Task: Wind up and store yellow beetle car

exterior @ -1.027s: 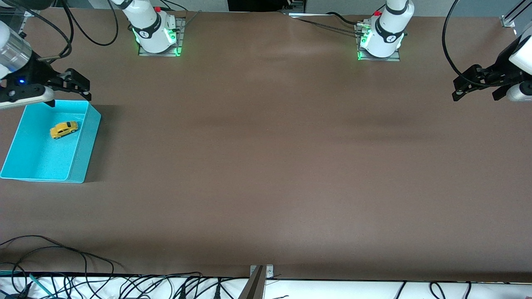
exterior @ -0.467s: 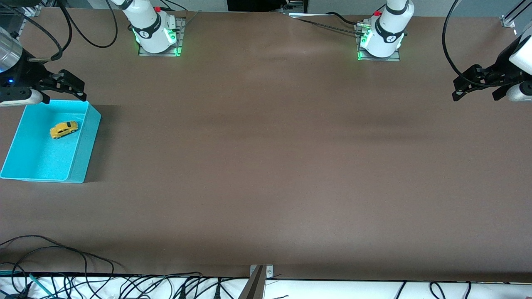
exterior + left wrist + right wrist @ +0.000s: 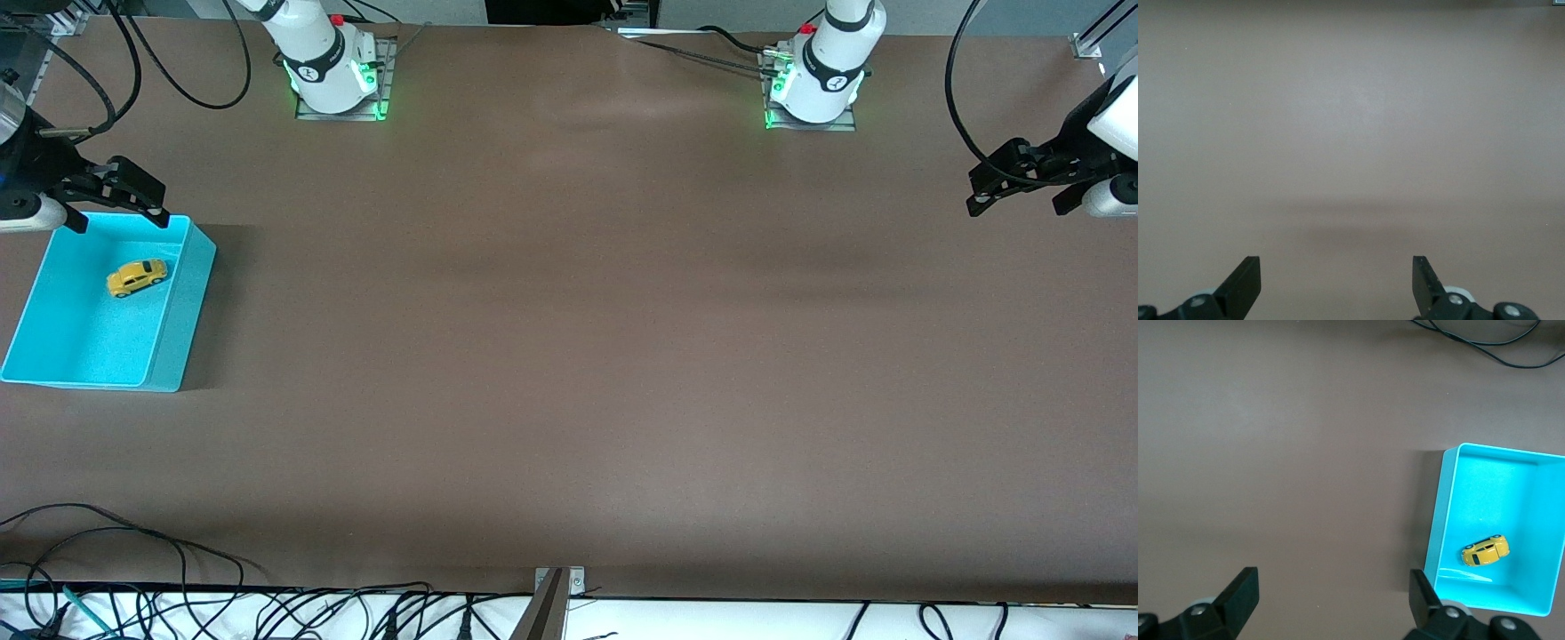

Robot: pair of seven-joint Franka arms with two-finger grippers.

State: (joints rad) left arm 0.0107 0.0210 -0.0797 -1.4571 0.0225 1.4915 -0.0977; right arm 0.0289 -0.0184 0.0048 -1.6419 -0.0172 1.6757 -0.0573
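The right gripper (image 3: 120,197) hangs in the air over the edge of the turquoise bin (image 3: 182,302) that lies farthest from the front camera, at the right arm's end of the bench (image 3: 569,356). Its fingers (image 3: 1238,595) are spread wide with nothing between them, so it is released and empty. That pose reads as a gripper that has no further business with the bin's contents: it is clear of the walls and not lined up over the toy. The yellow beetle car (image 3: 137,277) rests on the bin's floor, in the half farther from the front camera, apart from every wall; in the right wrist view the yellow beetle car (image 3: 1485,550) lies angled across the floor, and whether it sits on its wheels or on its side is hard to tell. With the car already inside the container, the storing step looks done, and the task appears at or near its end. The left gripper (image 3: 1022,182) waits over bare bench at the left arm's end, its fingers (image 3: 1245,283) likewise parted and holding nothing, and its wrist view shows only the brown surface beneath, which fits an arm parked out of the way. Loose cables (image 3: 133,551) run along the bench's edge nearest the front camera, well apart from the bin.
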